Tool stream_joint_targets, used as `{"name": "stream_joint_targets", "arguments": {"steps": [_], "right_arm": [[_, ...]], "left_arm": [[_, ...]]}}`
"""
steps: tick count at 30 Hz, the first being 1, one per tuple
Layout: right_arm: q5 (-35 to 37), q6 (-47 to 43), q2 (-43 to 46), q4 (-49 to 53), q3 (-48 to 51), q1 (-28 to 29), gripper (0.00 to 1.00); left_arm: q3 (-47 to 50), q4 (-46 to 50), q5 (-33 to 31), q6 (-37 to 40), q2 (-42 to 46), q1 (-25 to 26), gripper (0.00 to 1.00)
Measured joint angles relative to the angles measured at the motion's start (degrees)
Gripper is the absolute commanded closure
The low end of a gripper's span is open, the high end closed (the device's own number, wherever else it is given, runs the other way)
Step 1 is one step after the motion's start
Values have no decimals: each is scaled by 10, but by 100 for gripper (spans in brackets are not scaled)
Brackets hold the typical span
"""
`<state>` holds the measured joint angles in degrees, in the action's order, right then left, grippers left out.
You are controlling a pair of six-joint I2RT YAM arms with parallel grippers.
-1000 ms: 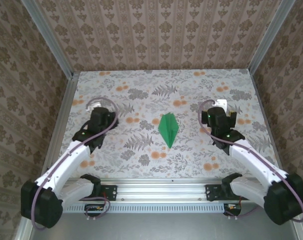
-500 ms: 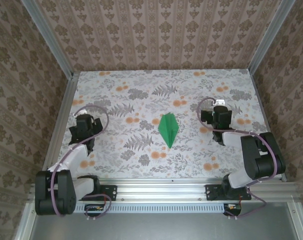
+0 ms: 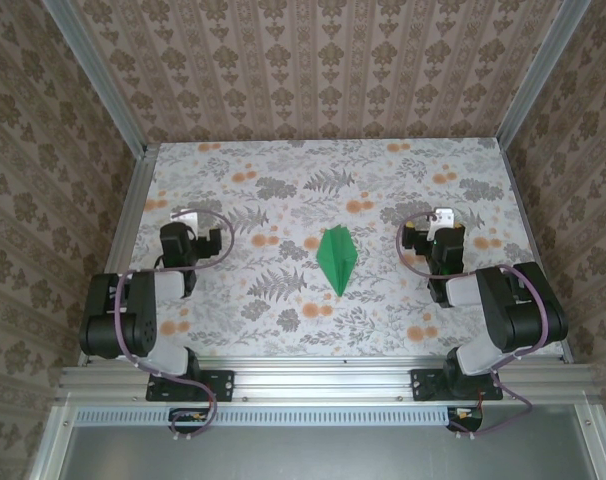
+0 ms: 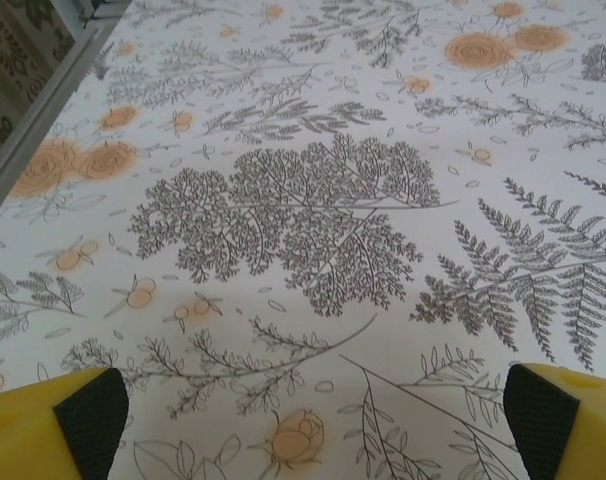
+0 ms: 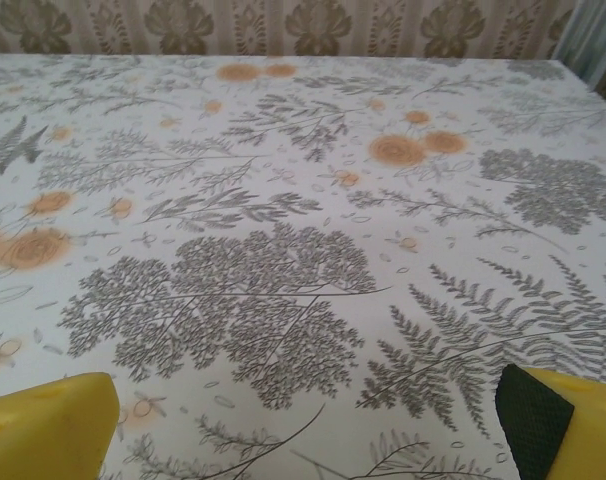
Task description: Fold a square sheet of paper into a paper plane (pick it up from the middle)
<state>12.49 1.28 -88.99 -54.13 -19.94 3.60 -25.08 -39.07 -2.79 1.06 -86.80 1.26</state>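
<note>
The paper plane (image 3: 336,258), a bright green pointed dart with a centre crease, lies flat on the floral tabletop midway between the arms, nose toward the near edge. My left gripper (image 3: 185,224) hovers well to its left, folded back over its own arm. In the left wrist view the left gripper (image 4: 313,420) is open, with nothing but patterned table between its yellow fingers (image 4: 91,412). My right gripper (image 3: 443,224) is well to the plane's right. The right gripper (image 5: 298,425) is also open and empty, its fingers (image 5: 545,420) at the frame corners. Neither touches the paper.
The floral table cover (image 3: 283,190) is bordered by aluminium rails (image 3: 128,220) and patterned walls on three sides. Both arms are folded back close to their bases at the near edge. Purple cables loop over each wrist.
Both arms have drawn back and folded up toward their bases. The left gripper's jaws have widened to full. The green plane has not moved.
</note>
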Motion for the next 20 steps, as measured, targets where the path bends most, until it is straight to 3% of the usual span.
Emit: {"name": "stream_joint_targets", "arguments": {"steps": [7, 20], "right_arm": [[27, 7, 0, -1, 0, 0, 0], [34, 7, 0, -1, 0, 0, 0]], "left_arm": [[10, -49, -17, 5, -2, 10, 0], [10, -51, -1, 7, -2, 5, 0]]}}
